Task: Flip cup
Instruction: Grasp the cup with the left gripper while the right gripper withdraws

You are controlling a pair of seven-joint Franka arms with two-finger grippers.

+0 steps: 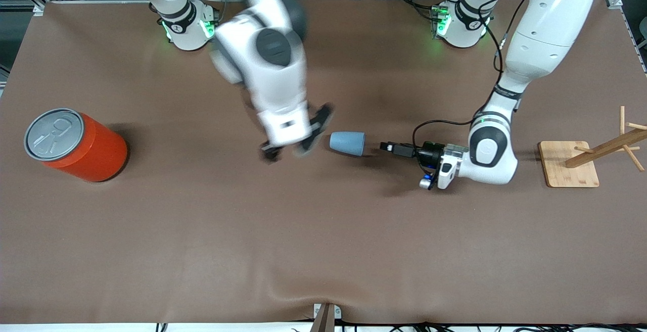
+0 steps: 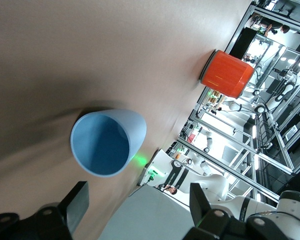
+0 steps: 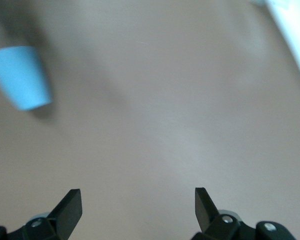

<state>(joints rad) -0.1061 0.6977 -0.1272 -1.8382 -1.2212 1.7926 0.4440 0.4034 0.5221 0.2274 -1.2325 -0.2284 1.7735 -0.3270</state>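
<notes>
The small light-blue cup (image 1: 347,143) lies on its side on the brown table mat, its mouth toward the left arm's end of the table. My left gripper (image 1: 388,146) is low and level just off the mouth, open and empty. In the left wrist view the darker blue inside of the cup (image 2: 107,142) faces me, ahead of the fingers (image 2: 77,205). My right gripper (image 1: 292,145) is open and empty, over the mat beside the cup's base. In the right wrist view the cup (image 3: 20,75) lies well off to one side of the fingers (image 3: 70,205).
A big orange can (image 1: 76,145) with a grey pull-tab lid stands at the right arm's end of the table; it also shows in the left wrist view (image 2: 226,73). A wooden peg rack on a square base (image 1: 568,162) stands at the left arm's end.
</notes>
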